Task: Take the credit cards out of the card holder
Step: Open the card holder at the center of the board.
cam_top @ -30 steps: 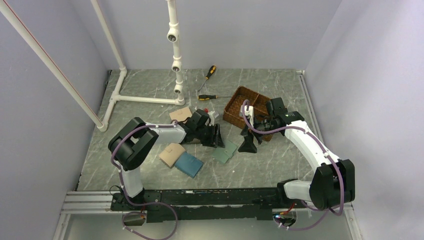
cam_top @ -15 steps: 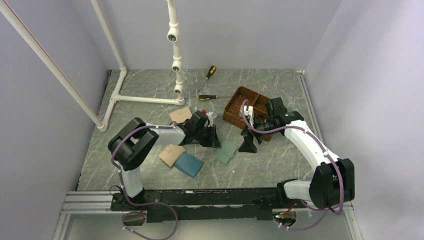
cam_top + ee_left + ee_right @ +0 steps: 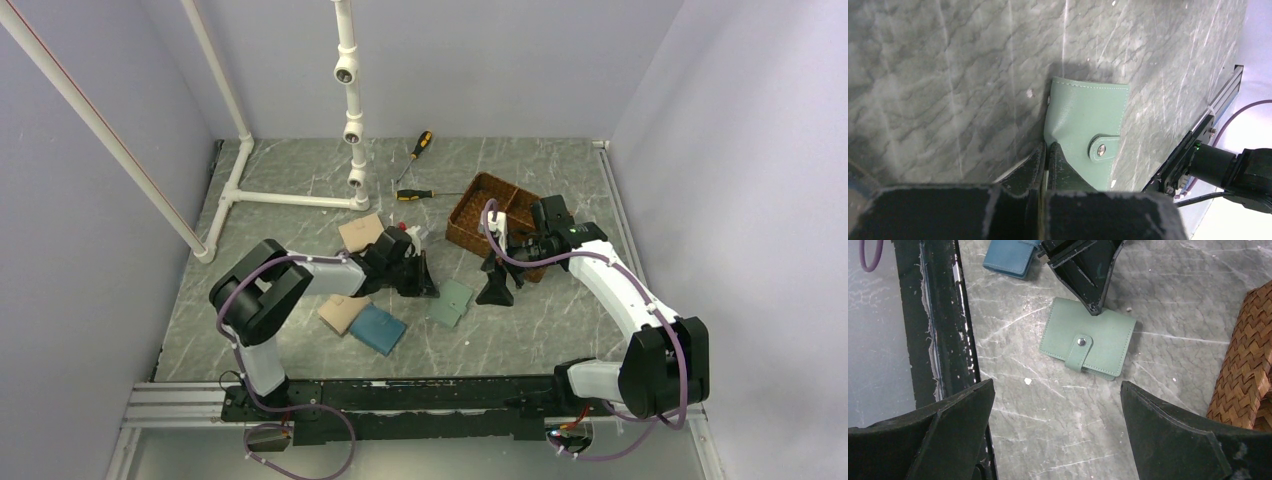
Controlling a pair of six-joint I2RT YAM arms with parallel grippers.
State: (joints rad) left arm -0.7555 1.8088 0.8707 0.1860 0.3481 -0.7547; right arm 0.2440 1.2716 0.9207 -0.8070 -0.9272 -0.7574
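One sage-green card holder (image 3: 1103,337) lies closed, snapped shut.

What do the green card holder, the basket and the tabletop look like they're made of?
Card holder: leather or faux leather, matte sage green, going by the fine grain, stitched edges and shiny metal-looking snap on its tab.
Basket: woven rattan or a similar fibre, brown, with a visible herringbone weave.
Table: grey marble-look surface with white veins; whether stone or printed laminate, I cannot tell.

A robot lab cell: bare lilac walls (image 3: 730,150), white pipe frame (image 3: 347,70), aluminium rail (image 3: 175,405).
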